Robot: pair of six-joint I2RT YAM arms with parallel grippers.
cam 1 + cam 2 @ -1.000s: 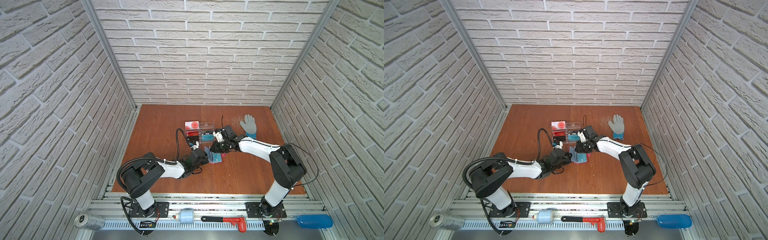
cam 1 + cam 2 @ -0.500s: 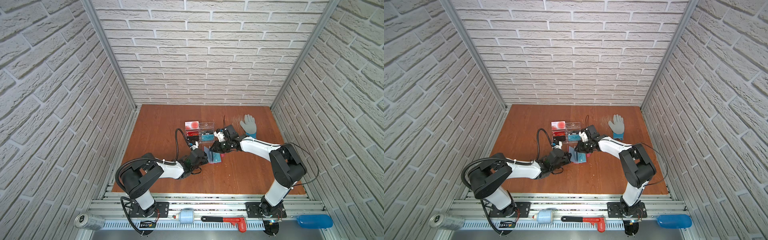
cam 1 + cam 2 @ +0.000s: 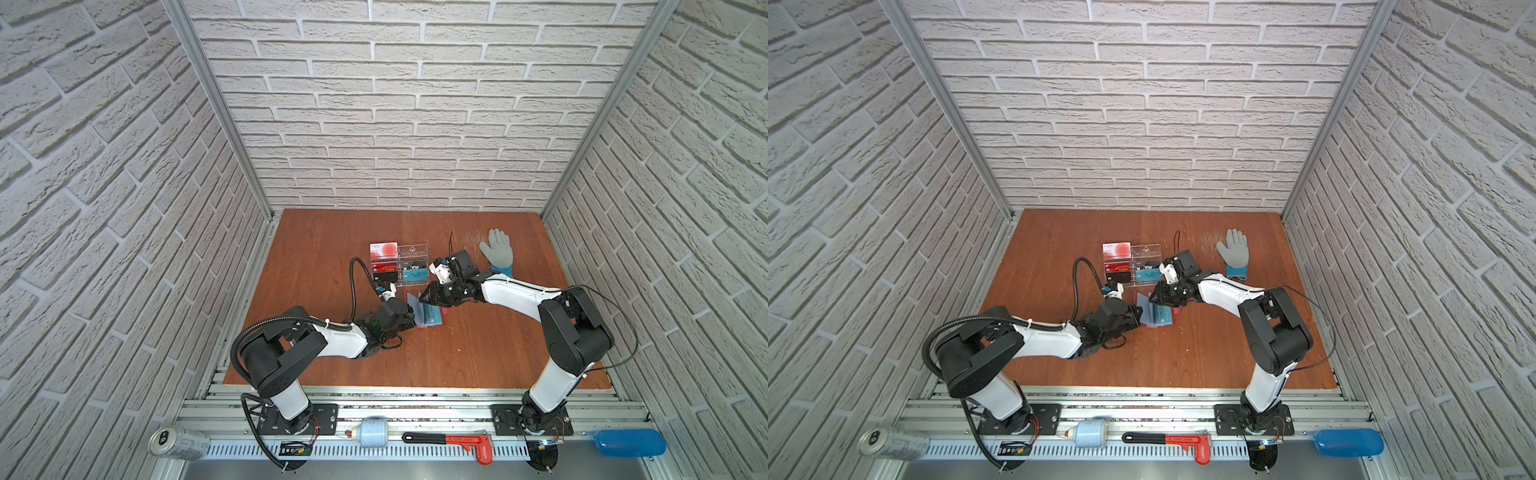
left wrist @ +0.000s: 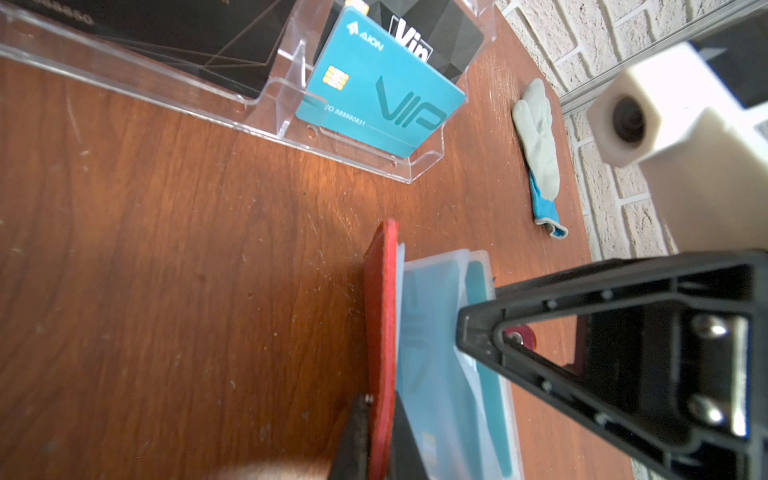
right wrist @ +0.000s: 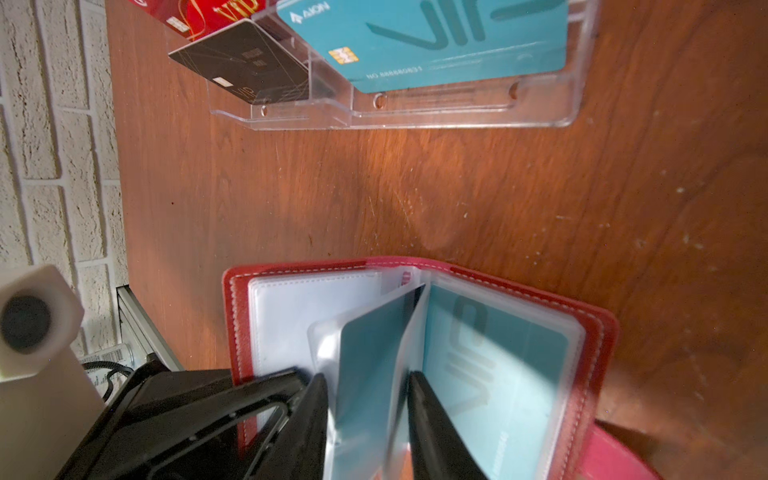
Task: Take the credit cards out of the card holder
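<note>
The red card holder lies open on the wooden table, with clear sleeves fanned up from its spine. My left gripper is shut on the holder's raised red cover, keeping it upright. My right gripper comes in from the opposite side, jaws apart and straddling one upright sleeve. That sleeve holds a teal credit card. Another pale blue credit card lies in the flat page next to it. Both top views show the two grippers, left and right, meeting at the holder.
A clear acrylic stand with printed VIP cards sits just behind the holder. A grey glove lies at the back right. A can, a red-handled wrench and a blue object rest on the front rail.
My right gripper's jaws have spread apart around the upright sleeve. The left gripper has kept its hold on the red cover, and neither arm has shifted much.
</note>
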